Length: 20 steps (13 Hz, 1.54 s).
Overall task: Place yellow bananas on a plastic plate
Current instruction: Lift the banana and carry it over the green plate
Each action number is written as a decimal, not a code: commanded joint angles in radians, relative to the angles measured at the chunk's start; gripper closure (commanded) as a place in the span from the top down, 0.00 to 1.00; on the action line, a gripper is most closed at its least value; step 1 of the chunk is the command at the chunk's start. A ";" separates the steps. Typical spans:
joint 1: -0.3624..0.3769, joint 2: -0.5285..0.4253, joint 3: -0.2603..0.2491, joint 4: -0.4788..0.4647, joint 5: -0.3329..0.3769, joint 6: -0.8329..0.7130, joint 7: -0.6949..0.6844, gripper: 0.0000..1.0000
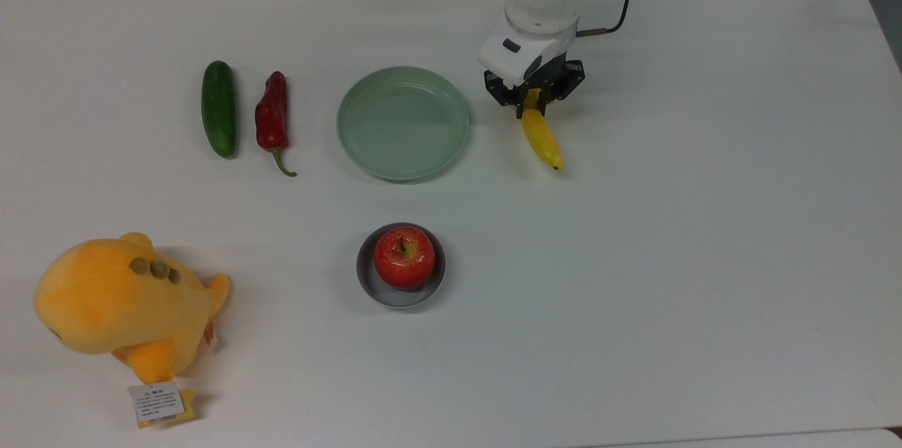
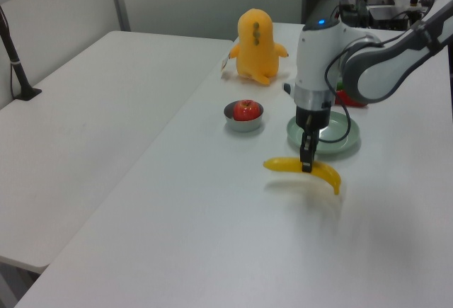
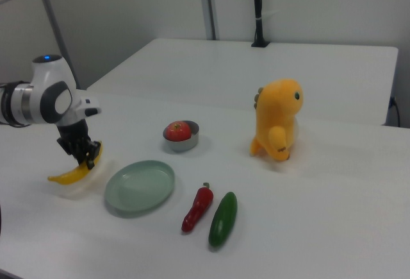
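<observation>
My gripper is shut on the yellow banana around its middle. The banana hangs a little above the white table, its shadow beneath it in the left view, where the gripper pinches the banana around its middle. The pale green plastic plate lies empty on the table, just to the top view's left of the banana. In the right view, the gripper holds the banana to the right view's left of the plate.
A red apple sits in a small grey bowl in front of the plate. A red pepper and a cucumber lie to the top view's left of the plate. An orange plush toy stands at the lower left.
</observation>
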State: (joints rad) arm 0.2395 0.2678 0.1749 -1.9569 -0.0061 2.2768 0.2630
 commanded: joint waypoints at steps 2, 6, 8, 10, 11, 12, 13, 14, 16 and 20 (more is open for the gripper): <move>-0.009 -0.091 -0.014 0.047 -0.003 -0.104 0.019 0.00; -0.028 -0.150 -0.077 0.073 -0.002 -0.170 -0.063 0.00; -0.028 -0.163 -0.121 0.073 -0.002 -0.207 -0.160 0.00; -0.028 -0.168 -0.181 0.070 0.000 -0.221 -0.294 0.00; -0.029 -0.167 -0.201 0.070 0.003 -0.226 -0.330 0.00; -0.034 -0.159 -0.225 0.069 0.005 -0.224 -0.343 0.00; -0.037 -0.154 -0.235 0.063 0.006 -0.223 -0.344 0.00; -0.040 -0.150 -0.242 0.059 0.006 -0.223 -0.344 0.00; -0.043 -0.130 -0.247 0.038 0.006 -0.226 -0.344 0.00; -0.065 -0.073 -0.249 0.021 0.006 -0.207 -0.346 0.00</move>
State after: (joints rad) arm 0.1859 0.1605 -0.0644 -1.9329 -0.0059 2.0720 -0.0602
